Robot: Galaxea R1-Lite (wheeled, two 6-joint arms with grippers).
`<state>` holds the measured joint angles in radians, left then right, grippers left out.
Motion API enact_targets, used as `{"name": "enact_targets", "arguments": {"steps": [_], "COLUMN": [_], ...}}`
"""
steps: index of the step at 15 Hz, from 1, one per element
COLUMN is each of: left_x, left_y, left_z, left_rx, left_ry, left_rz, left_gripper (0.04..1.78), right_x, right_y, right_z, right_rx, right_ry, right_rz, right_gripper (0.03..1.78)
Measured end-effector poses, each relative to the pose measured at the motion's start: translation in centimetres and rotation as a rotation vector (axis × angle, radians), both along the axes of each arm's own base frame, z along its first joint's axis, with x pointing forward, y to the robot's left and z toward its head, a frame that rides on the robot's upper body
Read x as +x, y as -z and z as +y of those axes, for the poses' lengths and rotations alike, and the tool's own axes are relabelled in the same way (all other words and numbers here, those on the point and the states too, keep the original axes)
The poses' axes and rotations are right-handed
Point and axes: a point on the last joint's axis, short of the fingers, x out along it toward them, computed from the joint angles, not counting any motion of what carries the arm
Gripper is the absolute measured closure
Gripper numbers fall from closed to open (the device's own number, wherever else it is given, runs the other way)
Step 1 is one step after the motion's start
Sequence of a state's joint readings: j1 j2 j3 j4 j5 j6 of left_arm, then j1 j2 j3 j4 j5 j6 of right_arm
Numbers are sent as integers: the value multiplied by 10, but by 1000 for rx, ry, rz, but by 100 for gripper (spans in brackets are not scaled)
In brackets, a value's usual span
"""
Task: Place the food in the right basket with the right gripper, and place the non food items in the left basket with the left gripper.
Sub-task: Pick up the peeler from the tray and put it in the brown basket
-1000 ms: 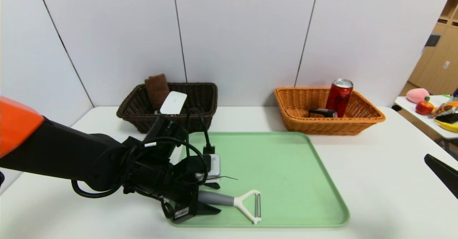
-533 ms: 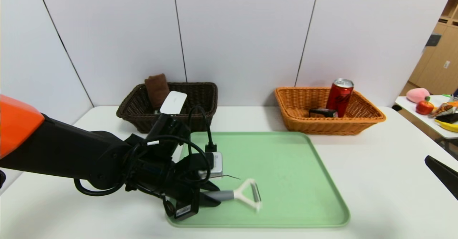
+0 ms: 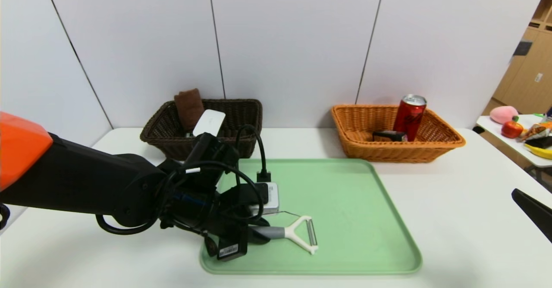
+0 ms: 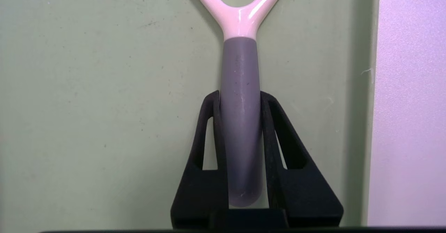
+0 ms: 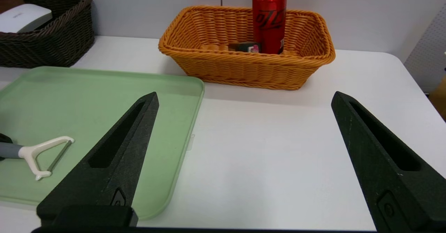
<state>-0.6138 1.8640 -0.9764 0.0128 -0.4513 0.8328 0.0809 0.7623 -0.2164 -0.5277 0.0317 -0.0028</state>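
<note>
My left gripper (image 3: 258,235) is shut on the grey handle of a peeler (image 3: 297,234) with a white Y-shaped head, holding it just above the green tray (image 3: 345,201). In the left wrist view both fingers (image 4: 212,121) clamp the peeler handle (image 4: 240,97). The dark brown left basket (image 3: 241,120) holds a brown cloth (image 3: 189,107) and a white box (image 3: 209,123). The orange right basket (image 3: 435,143) holds a red can (image 3: 409,115) and a small dark packet (image 3: 388,136). My right gripper (image 5: 244,98) is open and empty above the table at the right.
The white table (image 3: 453,201) carries the tray and both baskets. A side table (image 3: 509,143) at the far right holds toy fruit and packets. A grey wall stands behind the baskets.
My left gripper has lifted the peeler off the tray and carried it a little up and to the right. The right arm has not moved.
</note>
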Motion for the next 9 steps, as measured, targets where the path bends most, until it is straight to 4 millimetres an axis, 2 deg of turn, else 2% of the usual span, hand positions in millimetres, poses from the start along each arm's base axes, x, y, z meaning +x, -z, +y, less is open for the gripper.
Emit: {"name": "enact_targets", "arguments": {"steps": [3, 6, 7, 9], "left_x": [9, 25, 33, 53], "left_y": [-18, -56, -72, -94], "left_z": [-7, -16, -16, -2], "left_rx": [-60, -204, -279, -399], "left_ry": [-35, -123, -170, -274], "left_rz": [-24, -69, -100, -178], "left_gripper": [150, 150, 150, 150], "right_x": [0, 0, 0, 0], "right_y": [1, 0, 0, 0], "right_z": [0, 0, 0, 0], "right_rx": [0, -1, -4, -7], "right_ry": [-1, -11, -15, -16], "right_rz": [5, 2, 1, 1], "right_gripper": [10, 10, 10, 10]}}
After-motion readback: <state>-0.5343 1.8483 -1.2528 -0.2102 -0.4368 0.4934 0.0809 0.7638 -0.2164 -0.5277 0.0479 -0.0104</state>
